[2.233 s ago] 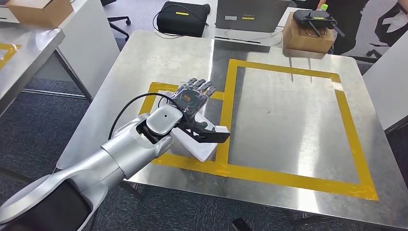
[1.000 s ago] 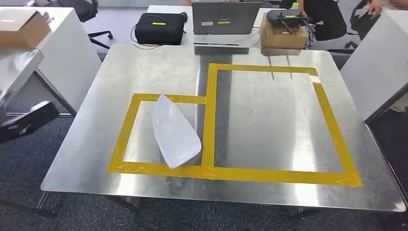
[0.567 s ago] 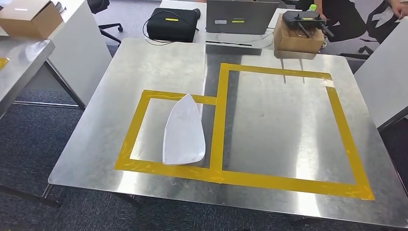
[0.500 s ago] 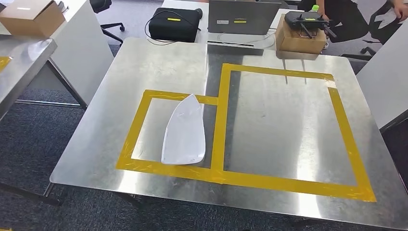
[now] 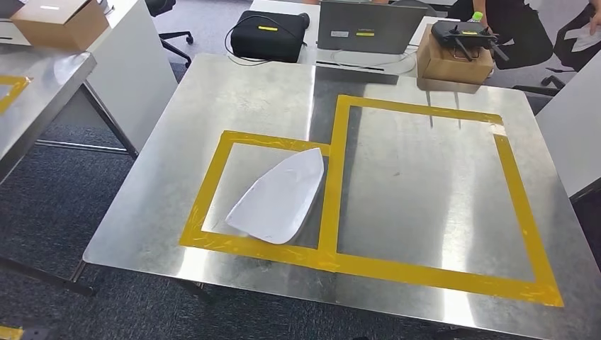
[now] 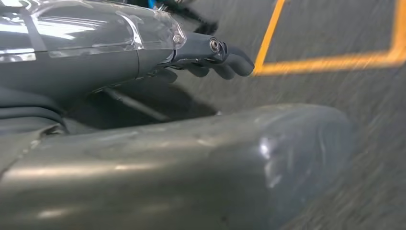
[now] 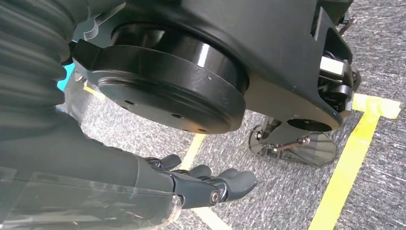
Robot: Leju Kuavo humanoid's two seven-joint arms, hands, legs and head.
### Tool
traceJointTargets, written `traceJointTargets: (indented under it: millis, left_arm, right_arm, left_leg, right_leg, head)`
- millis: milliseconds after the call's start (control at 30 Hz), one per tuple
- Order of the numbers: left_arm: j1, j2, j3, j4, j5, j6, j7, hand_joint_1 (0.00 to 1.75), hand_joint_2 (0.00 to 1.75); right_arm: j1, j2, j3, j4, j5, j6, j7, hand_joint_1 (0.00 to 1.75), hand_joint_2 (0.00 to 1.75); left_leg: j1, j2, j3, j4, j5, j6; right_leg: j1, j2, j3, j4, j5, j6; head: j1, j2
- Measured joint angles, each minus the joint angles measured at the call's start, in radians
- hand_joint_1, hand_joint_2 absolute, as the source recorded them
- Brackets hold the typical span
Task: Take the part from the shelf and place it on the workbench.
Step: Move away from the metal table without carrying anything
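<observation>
- Part, a white pointed sheet, is lying flat inside the small yellow tape square at centre-left of the head view; compared with half a second ago it is sitting more slanted, tip toward the upper right, though the whole picture has shifted, so the camera is turning.
- Arm and hand that were covering the part two seconds ago are no longer showing over the workbench.
- Left hand is hanging over grey floor with yellow lines, fingers curled loosely and holding nothing; the picture is blurring and a grey cover is blocking much of it.
- Right hand is hanging near the carpet, fingers apart and gently bent, released.
- Large tape rectangle is taking up the right of the steel top.
- Black bag, laptop and cardboard box with a controller on it are sitting along the top edge; a second box is sitting at upper left.
</observation>
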Motion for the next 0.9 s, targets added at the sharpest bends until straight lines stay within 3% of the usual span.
traceJointTargets:
  millis: [133, 267, 433, 567, 733, 900]
  left_arm:
    - [-0.033, -0.033, -0.035, 0.112, 0.013, -0.01, 0.001, 0.0, 0.0]
    - [-0.069, -0.073, -0.049, 0.212, 0.117, -0.084, 0.014, 0.0, 0.0]
    - [-0.113, -0.201, -0.053, 0.352, 0.301, -0.123, -0.018, 0.0, 0.0]
    - [-0.128, -0.311, -0.057, 0.43, 0.273, -0.12, -0.101, 0.0, 0.0]
    - [-0.143, -0.401, -0.092, 0.49, 0.182, -0.102, -0.215, 0.0, 0.0]
    - [-0.152, -0.441, -0.127, 0.524, 0.159, -0.09, -0.248, 0.0, 0.0]
  right_arm:
    - [0.0, -0.001, 0.0, 0.001, 0.0, 0.0, 0.0, 0.0, 1.75]
    - [-0.001, -0.002, 0.0, 0.001, 0.007, 0.005, 0.0, 0.0, 1.75]
    - [-0.003, -0.005, 0.0, 0.001, 0.025, 0.009, 0.0, 0.0, 1.75]
    - [-0.004, -0.008, 0.0, 0.001, 0.05, 0.009, -0.009, 0.0, 0.0]
    - [-0.006, -0.01, 0.01, 0.001, 0.082, 0.002, -0.04, 0.0, 0.0]
    - [-0.006, -0.01, 0.017, 0.001, 0.086, -0.001, -0.036, 0.0, 0.0]
  left_leg:
    - [0.0, -0.003, 0.0, 0.0, 0.0, 0.0]
    - [0.0, -0.006, 0.0, 0.0, 0.0, 0.0]
    - [0.0, -0.009, 0.0, 0.001, 0.0, 0.001]
    - [0.0, -0.01, 0.0, 0.002, 0.001, 0.001]
    - [0.0, -0.01, 0.0, 0.002, 0.001, 0.001]
    - [0.0, -0.011, 0.0, 0.002, 0.001, 0.001]
  right_leg:
    - [0.0, -0.002, 0.0, 0.0, 0.0, 0.0]
    - [0.0, -0.005, 0.0, -0.001, 0.0, 0.0]
    - [-0.001, -0.007, 0.0, -0.002, 0.0, 0.001]
    - [0.0, -0.007, 0.001, -0.003, 0.001, 0.002]
    - [0.0, -0.007, 0.001, -0.003, 0.001, 0.003]
    - [0.0, -0.007, 0.001, -0.003, 0.0, 0.003]
  head:
    - [0.0, 0.0]
    - [0.0, 0.0]
    - [0.0, 0.0]
    - [0.002, 0.0]
    - [0.002, 0.0]
    - [0.002, 0.0]
